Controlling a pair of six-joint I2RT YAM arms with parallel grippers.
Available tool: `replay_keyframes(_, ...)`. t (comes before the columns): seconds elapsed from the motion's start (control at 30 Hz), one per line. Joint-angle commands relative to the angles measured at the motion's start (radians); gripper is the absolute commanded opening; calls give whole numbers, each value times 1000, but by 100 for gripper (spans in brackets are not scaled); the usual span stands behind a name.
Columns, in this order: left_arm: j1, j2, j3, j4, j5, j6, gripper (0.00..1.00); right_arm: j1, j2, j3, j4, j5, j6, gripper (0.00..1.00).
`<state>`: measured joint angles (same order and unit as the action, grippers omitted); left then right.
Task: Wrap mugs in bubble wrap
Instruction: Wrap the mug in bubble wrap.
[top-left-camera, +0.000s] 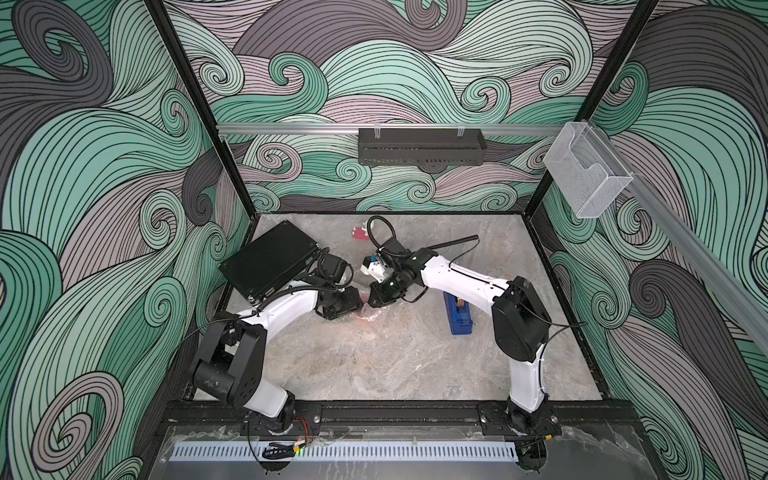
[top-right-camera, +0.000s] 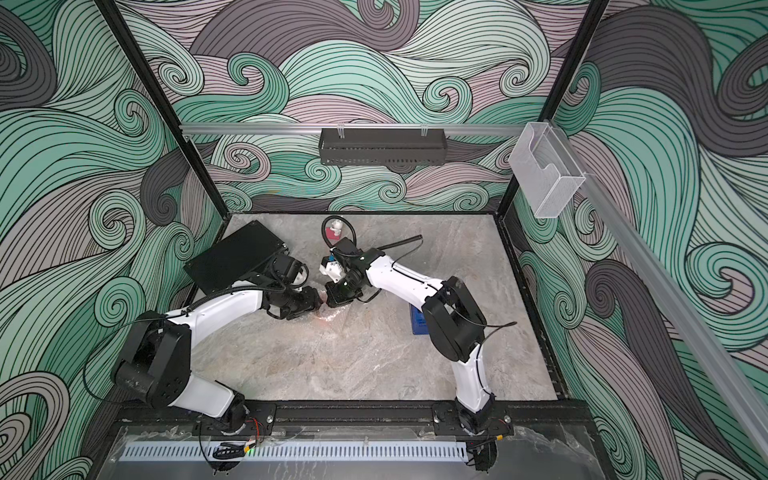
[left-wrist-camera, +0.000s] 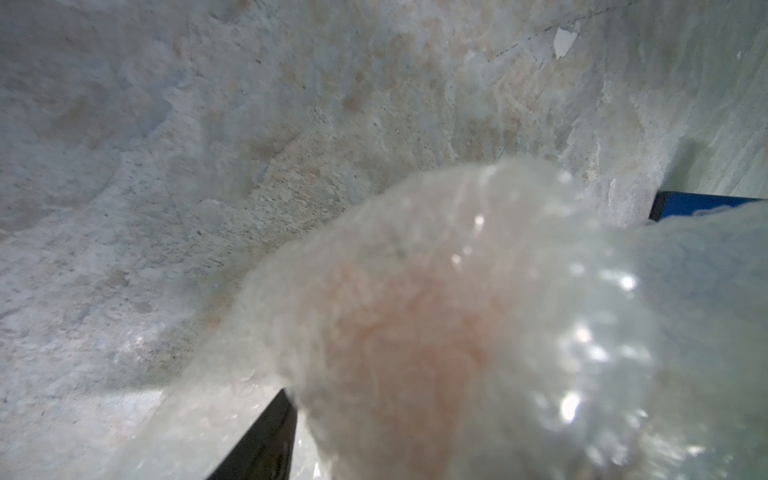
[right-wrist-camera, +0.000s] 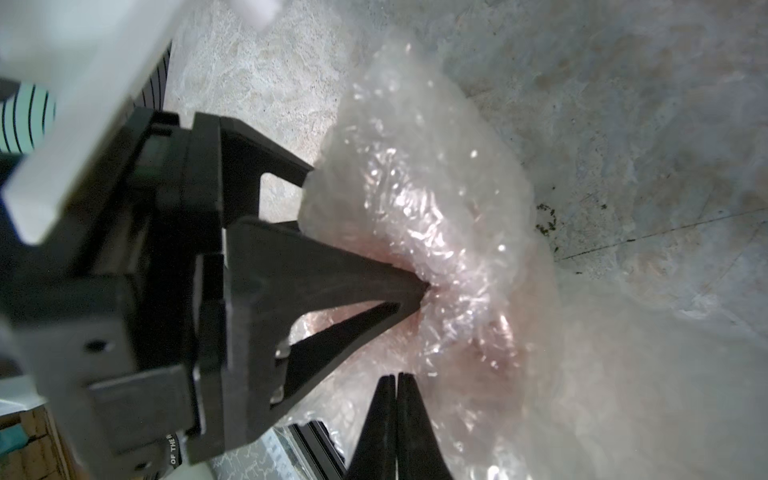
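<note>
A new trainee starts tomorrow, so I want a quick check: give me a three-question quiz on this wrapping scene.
1. True or false: the right tool is wide open.
2. What shows pink through the bubble wrap? A) the mug B) a sponge C) a red ball
3. Fill in: the tape dispenser is coloured ____.
Key: 1 false; 2 A; 3 blue.

A: Lit evenly from above, sharp in both top views, bent near the edges.
B: Blurred badly at the bubble wrap (left-wrist-camera: 519, 311) in the left wrist view, glaring in small spots there.
</note>
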<state>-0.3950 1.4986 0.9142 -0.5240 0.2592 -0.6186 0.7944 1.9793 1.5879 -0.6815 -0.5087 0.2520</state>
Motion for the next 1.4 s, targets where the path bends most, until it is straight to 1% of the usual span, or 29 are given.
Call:
replay_keyframes(0.0,6,-39,19,-41,-4,3,63,10,-53,-24,-38,-17,-39,6)
replay_keyframes(0.13,5,-64,44,-66,-15,5,64,9,-56,-34,-39,-28,-54,7)
replay_keyframes(0.3,6,-58,81,-88,-18,11,65,9,-43,-38,-38,-32,-59,6)
replay_keyframes(0.5,6,-30,103,-92,-18,17,70,11,-33,-49,-37,-26,-74,7)
replay_keyframes(0.67,8,31,108,-83,-8,31,71,18,-41,-57,-33,-23,-87,7)
replay_keyframes(0.8,7,66,95,-64,10,37,71,24,-56,-54,-26,-27,-84,11)
replay_keyframes(0.93,7,70,67,-46,8,33,70,26,-91,-57,-16,-14,-73,18)
replay_keyframes(1.07,7,51,49,-37,10,28,70,25,-155,-80,-5,39,-55,31)
replay_keyframes(1.2,7,37,46,-41,11,28,70,19,-249,-131,-6,165,-38,43)
replay_keyframes(1.3,8,30,44,-43,12,30,70,-8,-340,-203,-4,282,-18,58)
replay_keyframes(1.37,7,24,41,-44,15,29,70,-46,-406,-263,-3,363,-2,68)
